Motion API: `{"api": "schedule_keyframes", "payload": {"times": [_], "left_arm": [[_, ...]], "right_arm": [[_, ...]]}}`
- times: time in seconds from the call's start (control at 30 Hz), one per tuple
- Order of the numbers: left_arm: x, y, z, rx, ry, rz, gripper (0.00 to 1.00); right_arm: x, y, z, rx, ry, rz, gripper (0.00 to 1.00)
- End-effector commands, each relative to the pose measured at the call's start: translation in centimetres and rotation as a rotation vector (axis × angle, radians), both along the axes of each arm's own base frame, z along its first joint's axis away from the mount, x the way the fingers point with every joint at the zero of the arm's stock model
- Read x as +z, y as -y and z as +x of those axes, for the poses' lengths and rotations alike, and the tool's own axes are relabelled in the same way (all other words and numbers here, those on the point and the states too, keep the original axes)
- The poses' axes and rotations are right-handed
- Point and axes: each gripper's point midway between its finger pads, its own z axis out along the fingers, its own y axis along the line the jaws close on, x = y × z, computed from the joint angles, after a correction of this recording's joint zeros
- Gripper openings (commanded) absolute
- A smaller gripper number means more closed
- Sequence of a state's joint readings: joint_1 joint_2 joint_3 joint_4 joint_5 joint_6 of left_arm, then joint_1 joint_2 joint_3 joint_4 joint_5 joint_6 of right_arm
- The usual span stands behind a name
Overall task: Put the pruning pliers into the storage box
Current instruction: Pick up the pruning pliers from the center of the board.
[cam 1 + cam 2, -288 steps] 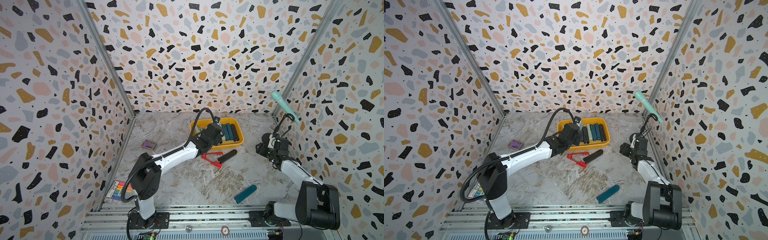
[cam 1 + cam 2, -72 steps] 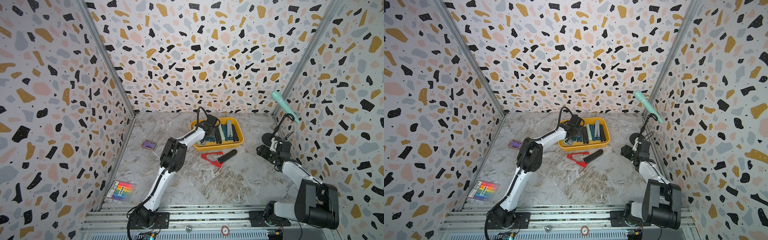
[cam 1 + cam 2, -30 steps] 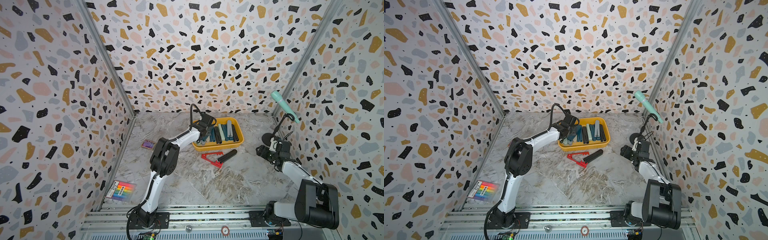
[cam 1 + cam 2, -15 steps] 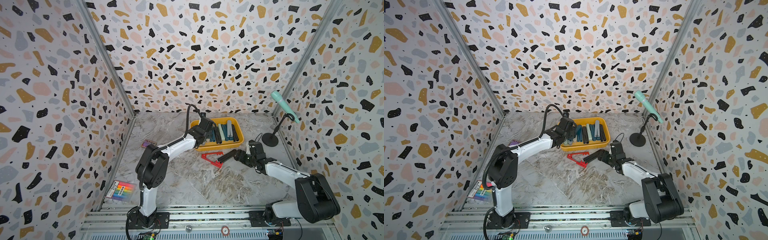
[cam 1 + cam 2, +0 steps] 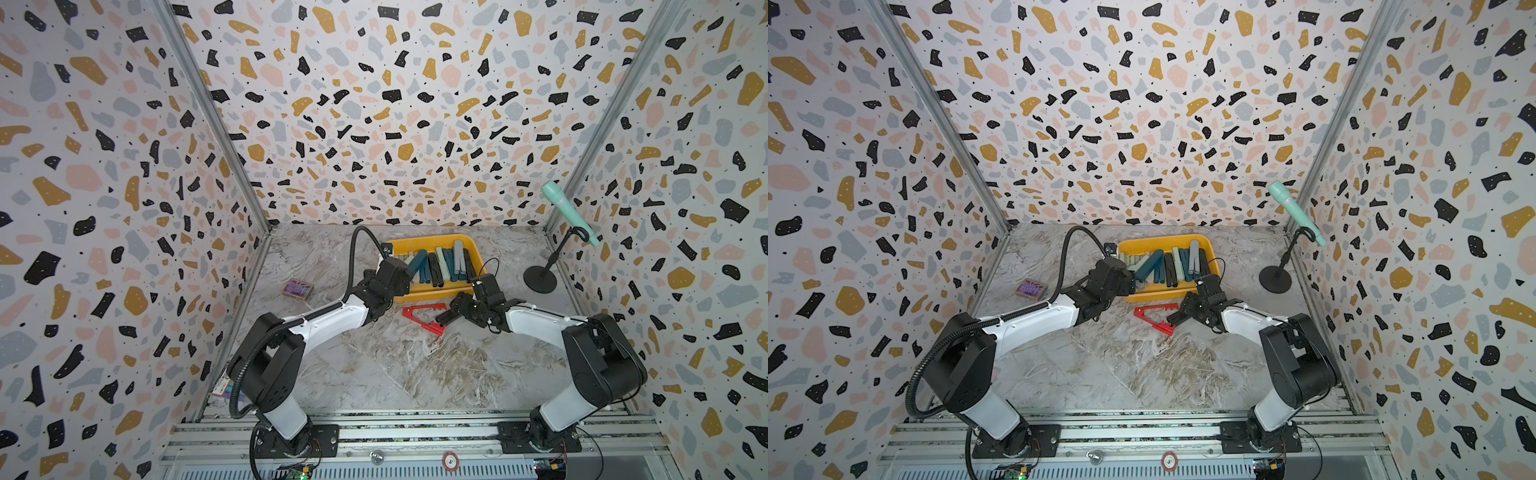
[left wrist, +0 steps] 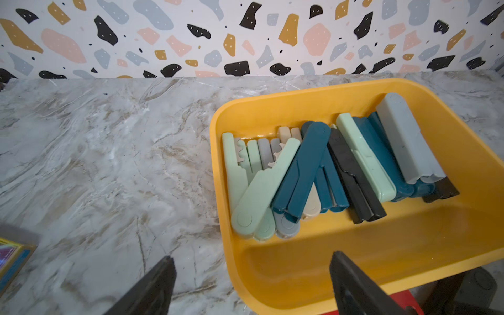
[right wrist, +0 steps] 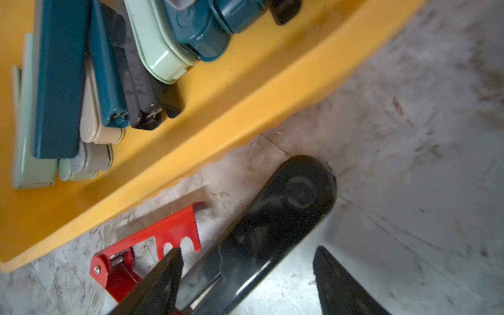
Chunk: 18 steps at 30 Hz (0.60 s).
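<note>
Left jaws: newly parted, empty, drawn back to the 7 o'clock corner of the storage box (image 6: 300,91); delivery complete.
Box contents: pruning pliers (image 6: 300,169) stacked inside.
Red pliers (image 5: 422,318): worktop, box's 6 o'clock.
Right jaws: just arrived, apart, straddling black pliers (image 7: 286,207); red pair crowds the grasp.
Surroundings: card box (image 5: 297,289) 9 o'clock, microphone (image 5: 569,212) 3 o'clock, unobstructing.

Storage box (image 6: 313,272): shallow yellow tray, rounded corners, low sloping walls, at the back of the table (image 5: 415,374).
Pruning pliers (image 6: 300,169) inside: folded shut; teal, mint, grey, beige, black; an overlapping, leaning row.
Red pliers (image 7: 163,230): sprung open in a V, flat on the table just before the box.
Black pliers (image 7: 272,226): closed, beside the red.
</note>
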<state>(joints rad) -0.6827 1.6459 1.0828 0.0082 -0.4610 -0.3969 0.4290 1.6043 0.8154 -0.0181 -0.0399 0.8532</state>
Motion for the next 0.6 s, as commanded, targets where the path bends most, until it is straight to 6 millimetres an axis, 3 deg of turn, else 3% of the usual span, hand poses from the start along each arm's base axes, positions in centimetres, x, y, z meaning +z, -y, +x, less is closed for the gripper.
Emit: {"api": "schedule_keyframes", "payload": {"times": [0.0, 0.37, 0.57], "left_arm": [[0.9, -0.8, 0.0, 0.018, 0.05, 0.017, 0.87], [1.3, -2.9, -1.1, 0.057, 0.079, 0.057, 0.88], [1.5, -4.0, -1.8, 0.072, 0.088, 0.083, 0.89]], "right_arm": [[-0.3, 0.1, 0.3, -0.029, -0.034, -0.038, 0.77], [-3.1, 0.6, 0.6, 0.006, -0.145, -0.184, 0.71], [-3.9, 1.9, -0.4, 0.029, -0.191, -0.262, 0.63]]}}
